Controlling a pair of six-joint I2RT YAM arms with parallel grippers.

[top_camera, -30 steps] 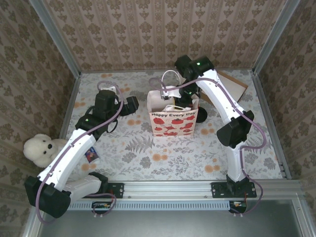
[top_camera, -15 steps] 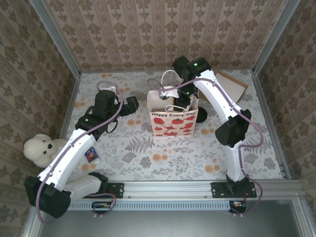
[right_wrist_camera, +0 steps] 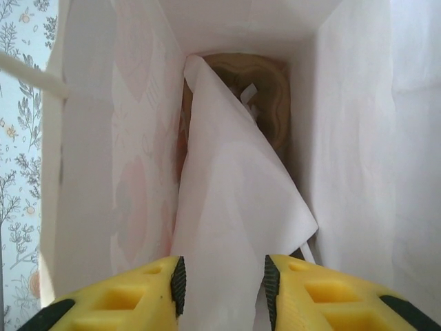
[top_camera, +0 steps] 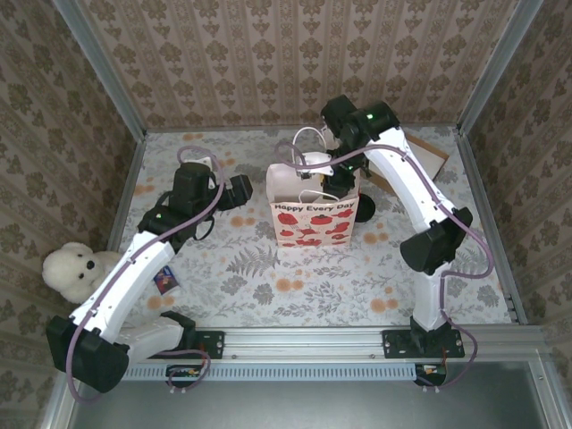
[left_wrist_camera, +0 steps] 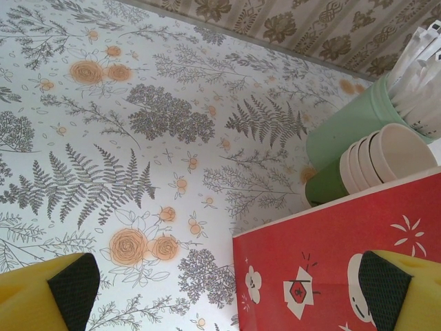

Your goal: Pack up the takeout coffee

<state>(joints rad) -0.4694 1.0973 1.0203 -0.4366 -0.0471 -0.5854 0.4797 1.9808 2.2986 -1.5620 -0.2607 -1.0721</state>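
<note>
Your right fingers [right_wrist_camera: 110, 296] sit narrowed around white paper [right_wrist_camera: 234, 207] inside the bag [top_camera: 313, 223], grip unclear, while your left fingers [left_wrist_camera: 41, 296], spread wide, hover left of it, likely ready to steady it.

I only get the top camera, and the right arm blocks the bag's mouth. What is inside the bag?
Observer: A loose white paper sheet stands inside the bag, over something brown at the bottom.
Operator: Is the right hand gripping anything?
Observer: The right hand is partly open, with the sheet showing in the gap.
Operator: And the left hand?
Observer: The left hand is wide open, close beside the bag's red side.
</note>
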